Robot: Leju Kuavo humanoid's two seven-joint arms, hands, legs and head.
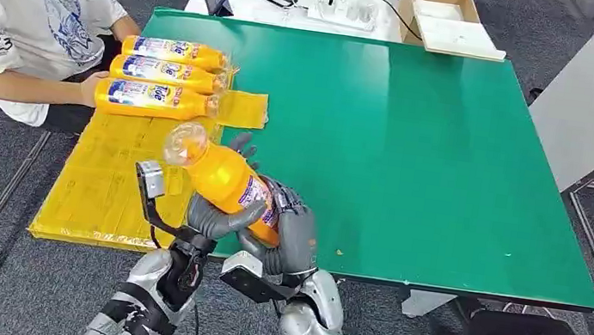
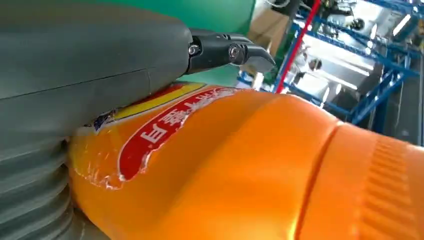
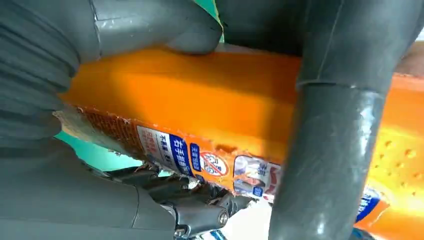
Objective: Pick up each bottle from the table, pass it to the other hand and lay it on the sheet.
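Both hands are at the same bottle (image 1: 227,177): the left hand (image 1: 213,215) comes round it open from below and from the sheet side, its fingers stretched out straight past the orange wall in the left wrist view (image 2: 220,50), while the right hand (image 1: 289,231) closes round the lower, labelled part, a thick grey finger (image 3: 330,150) lying across the bottle in the right wrist view. So only the right hand grips the bottle, and it hangs in the air above the near edge of the green table (image 1: 449,170), tilted, its clear rounded end pointing up and toward the yellow sheet (image 1: 100,185). This reads as the hand-over itself, with the load in the right hand alone and the left still open round it. Which hand is the giver cannot be told from the pictures alone; since the sheet lies on the robot's left, the left hand is the likely receiver. The next move would then call for the right hand to let go only once the left grip is firm, then for the left arm to carry the bottle over and lay it flat on the sheet. Three bottles (image 1: 158,73) already lie side by side at the sheet's far end, where a person's hand (image 1: 94,89) rests against the nearest, so a free spot just short of that row seems the place to aim for.
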